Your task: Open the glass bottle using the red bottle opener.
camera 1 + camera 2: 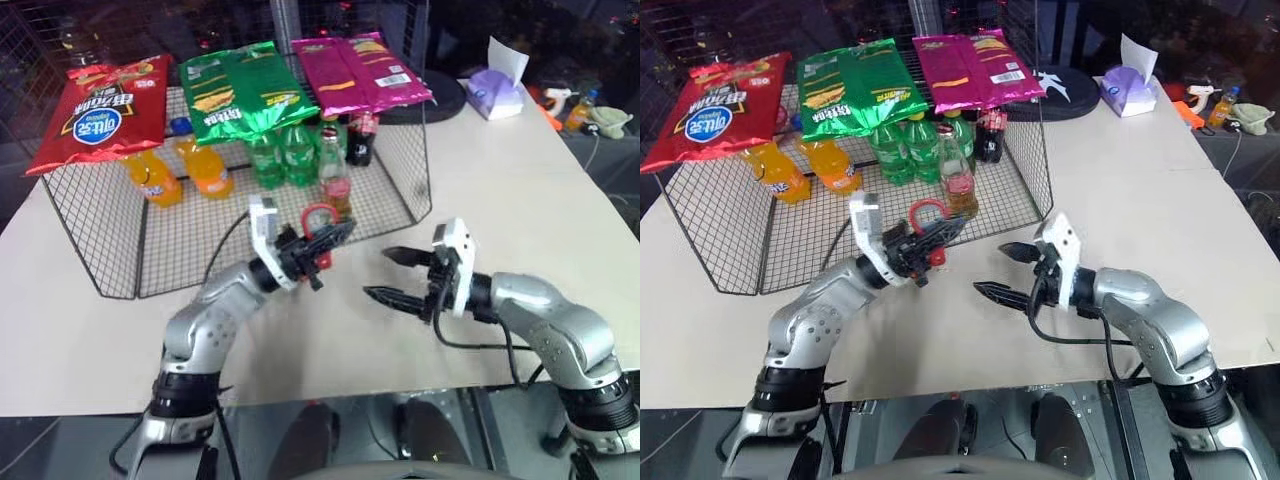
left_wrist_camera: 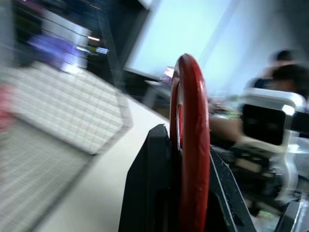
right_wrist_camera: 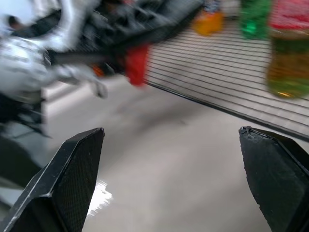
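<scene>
The left end effector (image 1: 322, 243) is clamped on the red bottle opener (image 1: 318, 217), just in front of the glass bottle (image 1: 334, 172). The bottle stands capped in the wire basket (image 1: 120, 240). The right end effector (image 1: 397, 275) gapes empty nearby; uncapping remains.

The left gripper (image 1: 335, 236) pinches the red bottle opener (image 1: 319, 218) above the counter (image 1: 520, 220), just before the glass bottle (image 1: 334, 172) in the wire basket (image 1: 400, 190). The right gripper (image 1: 392, 275) hovers spread beside it.
</scene>
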Controlling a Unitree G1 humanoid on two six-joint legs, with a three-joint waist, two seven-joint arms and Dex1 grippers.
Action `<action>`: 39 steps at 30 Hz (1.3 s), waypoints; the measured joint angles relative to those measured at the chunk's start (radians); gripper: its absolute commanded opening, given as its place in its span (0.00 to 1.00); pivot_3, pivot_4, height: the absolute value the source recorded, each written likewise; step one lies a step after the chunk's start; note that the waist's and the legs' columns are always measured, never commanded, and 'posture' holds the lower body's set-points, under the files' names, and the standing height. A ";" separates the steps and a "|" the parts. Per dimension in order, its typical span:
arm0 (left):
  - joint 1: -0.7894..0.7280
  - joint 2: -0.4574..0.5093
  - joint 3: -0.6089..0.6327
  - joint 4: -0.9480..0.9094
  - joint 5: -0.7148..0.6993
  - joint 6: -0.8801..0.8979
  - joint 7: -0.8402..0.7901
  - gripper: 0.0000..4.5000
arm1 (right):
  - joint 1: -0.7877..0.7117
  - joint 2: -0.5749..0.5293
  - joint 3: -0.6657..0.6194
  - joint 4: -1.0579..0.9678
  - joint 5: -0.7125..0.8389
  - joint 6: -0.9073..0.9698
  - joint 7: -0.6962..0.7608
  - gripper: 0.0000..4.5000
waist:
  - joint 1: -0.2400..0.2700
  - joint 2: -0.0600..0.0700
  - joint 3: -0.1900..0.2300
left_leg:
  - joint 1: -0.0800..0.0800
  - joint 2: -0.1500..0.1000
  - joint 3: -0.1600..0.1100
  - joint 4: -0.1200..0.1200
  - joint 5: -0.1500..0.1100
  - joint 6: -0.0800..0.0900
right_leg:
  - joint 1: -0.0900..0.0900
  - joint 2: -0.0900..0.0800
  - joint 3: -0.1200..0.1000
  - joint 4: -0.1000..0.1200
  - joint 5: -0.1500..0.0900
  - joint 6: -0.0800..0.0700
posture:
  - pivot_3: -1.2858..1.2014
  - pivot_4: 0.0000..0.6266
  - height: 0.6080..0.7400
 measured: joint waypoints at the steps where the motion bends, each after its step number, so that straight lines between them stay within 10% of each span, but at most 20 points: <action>1: -0.018 -0.007 -0.003 0.022 -0.017 0.024 -0.022 0.02 | -0.010 -0.003 0.003 0.001 0.007 0.018 0.003 1.00 | 0.000 0.000 0.000 | -0.001 0.000 0.000 0.000 0.000 0.000 | 0.000 0.000 0.000 0.000 0.000 0.000 | 0.52 0.24 1.00; 25: -0.122 -0.129 -0.036 0.178 -0.032 0.124 -0.188 0.02 | -0.117 0.083 -0.047 0.058 0.194 0.238 -0.055 1.00 | -0.002 0.000 0.000 | -0.007 0.000 0.000 0.002 0.000 0.000 | -0.006 0.000 0.000 0.001 0.000 0.000 | 0.52 0.24 1.00; 35: -0.121 -0.128 -0.035 0.177 -0.026 0.126 -0.206 0.00 | -0.134 0.087 -0.055 0.072 0.202 0.241 -0.070 0.06 | -0.002 0.000 0.000 | -0.014 -0.001 -0.001 0.005 0.000 0.000 | -0.012 -0.001 -0.001 0.002 0.000 0.000 | 0.52 0.24 1.00; 39: -0.119 -0.134 -0.034 0.177 -0.024 0.125 -0.215 0.00 | -0.130 0.081 -0.057 0.072 0.209 0.241 -0.065 0.01 | -0.002 0.000 0.000 | -0.014 -0.001 -0.002 0.005 0.000 0.000 | -0.012 -0.001 -0.001 0.002 0.000 0.000 | 0.52 0.24 1.00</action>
